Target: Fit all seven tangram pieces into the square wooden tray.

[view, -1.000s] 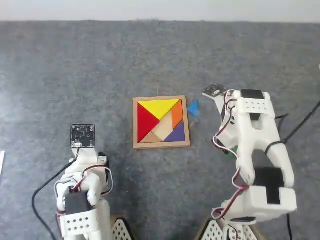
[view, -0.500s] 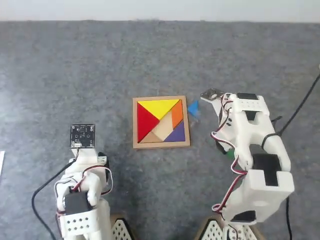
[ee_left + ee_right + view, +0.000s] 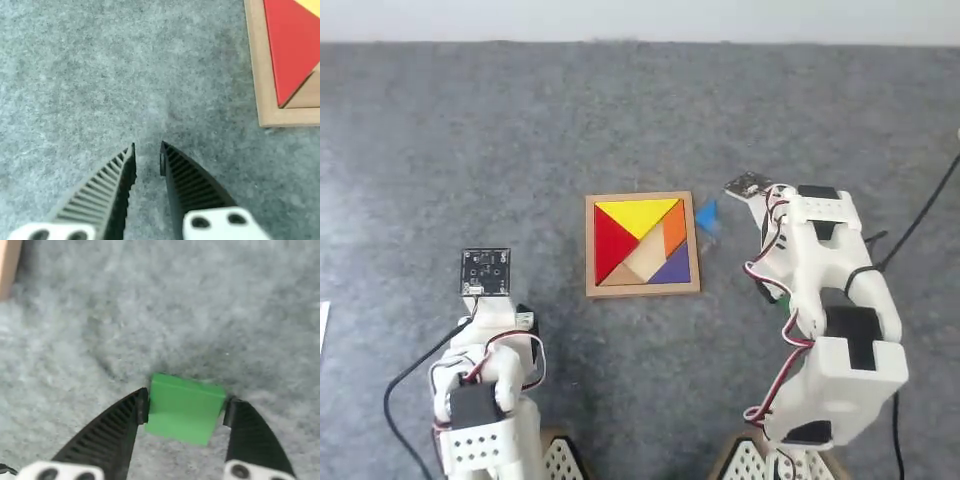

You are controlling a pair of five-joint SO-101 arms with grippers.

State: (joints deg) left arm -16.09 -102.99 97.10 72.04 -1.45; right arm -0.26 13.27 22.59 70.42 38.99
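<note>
Right wrist view has the right gripper down at the grey carpet with its two black fingers closed around a green piece. One fingertip touches each side of the block. Whether the block is resting on the carpet or is just off it, I cannot tell.

From the high view, this arm stands at about 4 o'clock from the wooden tray, near it but not touching. Yellow, red, orange and purple pieces already sit inside the tray. A wood-coloured patch runs from the middle toward 7 o'clock, and I cannot tell whether it is bare floor or a pale piece. A blue triangle lies on the carpet just beside the tray's rim at 2 o'clock.

The left gripper hangs over bare carpet at roughly 8 o'clock from the tray, well apart from it. Its fingers are slightly parted with nothing between them, and a corner of the tray with the red piece shows beyond them.

The step in hand looks like the pick-up of the green piece, with the blue triangle left to follow. The next move probably calls for a firm squeeze and a straight lift. The block then has to travel toward 10 o'clock, over the tray rim, and be turned so its edges line up with the pale gap before it is lowered. A tilted block could catch on neighbouring pieces or nudge the blue triangle on the way across.
</note>
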